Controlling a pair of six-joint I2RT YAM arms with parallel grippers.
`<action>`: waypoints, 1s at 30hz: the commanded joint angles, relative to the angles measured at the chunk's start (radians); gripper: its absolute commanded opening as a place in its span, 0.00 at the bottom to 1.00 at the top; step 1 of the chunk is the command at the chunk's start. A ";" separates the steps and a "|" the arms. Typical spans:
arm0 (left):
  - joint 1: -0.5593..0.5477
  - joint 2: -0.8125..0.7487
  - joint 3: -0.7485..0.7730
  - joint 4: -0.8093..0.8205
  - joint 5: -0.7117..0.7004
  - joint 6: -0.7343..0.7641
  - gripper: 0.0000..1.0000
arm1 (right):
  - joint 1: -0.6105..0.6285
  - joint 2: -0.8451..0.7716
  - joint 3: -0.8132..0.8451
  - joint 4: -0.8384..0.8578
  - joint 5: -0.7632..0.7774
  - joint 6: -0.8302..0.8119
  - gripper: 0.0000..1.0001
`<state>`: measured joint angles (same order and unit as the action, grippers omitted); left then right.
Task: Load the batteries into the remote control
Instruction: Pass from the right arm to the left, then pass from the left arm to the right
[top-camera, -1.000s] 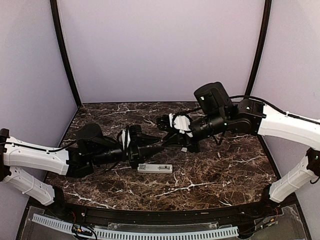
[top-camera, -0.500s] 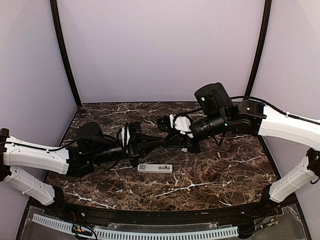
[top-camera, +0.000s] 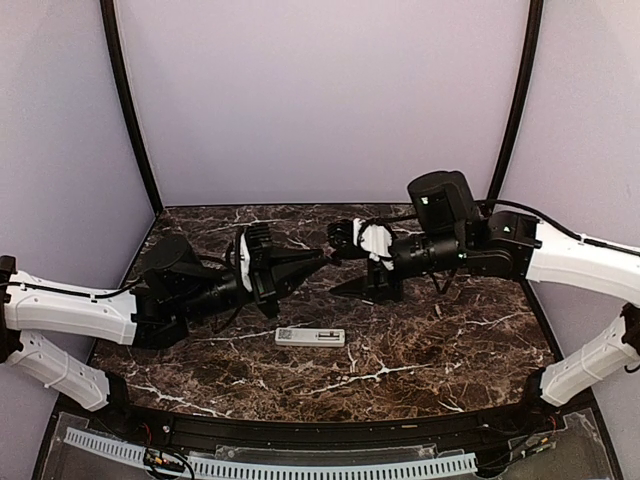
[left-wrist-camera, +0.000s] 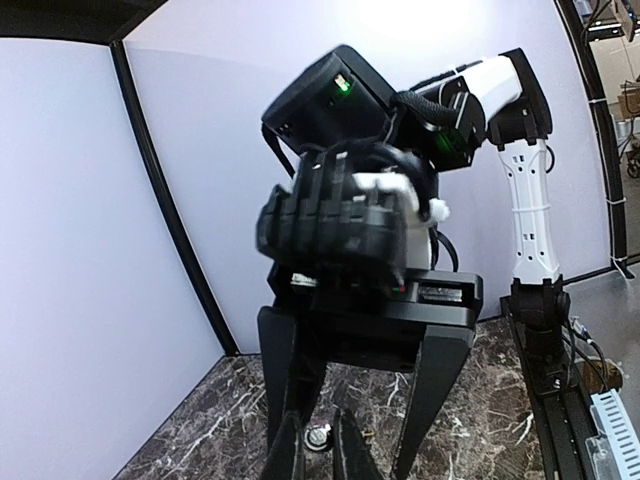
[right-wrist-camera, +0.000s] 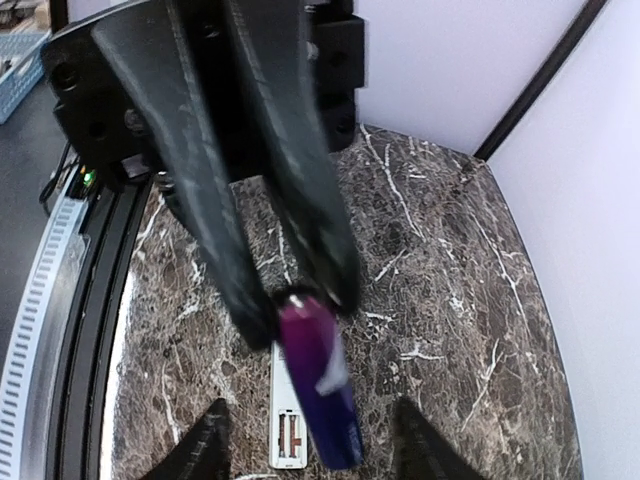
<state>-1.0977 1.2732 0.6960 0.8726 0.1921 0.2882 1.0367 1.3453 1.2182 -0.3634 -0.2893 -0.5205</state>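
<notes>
left gripper (top-camera: 318, 259) is pinched almost closed on a purple battery (right-wrist-camera: 320, 385). it grips the cell by one end, so the rest sticks out past the tips and slants down over the table. right gripper (right-wrist-camera: 308, 440) faces it nose to nose with its jaws spread. in the right wrist view its two fingertips (right-wrist-camera: 208, 442) sit one on each side of the battery's free end, with a gap on both sides, touching nothing. the left wrist view shows the same from the other side: the right gripper's black fingers stand wide like two legs around the closed left tips.

remote control (top-camera: 310, 337) lies flat on the dark marble table (top-camera: 450, 340), below the meeting grippers and nearer the arm bases, apart from both. its long side runs left to right, and an open recess shows in its upper face. bare marble lies all round it, including a band between it and the black rail (top-camera: 300, 428) at the near edge.

left arm (top-camera: 70, 312) and right arm (top-camera: 580, 255) reach in high from the two sides and meet over the middle. behind them a strip of marble runs to the pale back wall (top-camera: 320, 100), with black posts (top-camera: 128, 110) at the rear corners.
</notes>
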 joint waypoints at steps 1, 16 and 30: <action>-0.002 -0.031 0.065 0.081 -0.015 0.028 0.00 | -0.065 -0.124 -0.081 0.240 0.025 0.126 0.74; -0.002 0.108 0.177 0.424 0.003 -0.128 0.00 | -0.259 -0.100 -0.113 0.847 -0.561 1.169 0.84; -0.002 0.185 0.248 0.535 0.068 -0.182 0.00 | -0.257 -0.071 -0.055 0.821 -0.652 1.227 0.43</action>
<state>-1.0977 1.4445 0.9134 1.3018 0.2283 0.1390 0.7841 1.2617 1.1343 0.4210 -0.8997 0.6785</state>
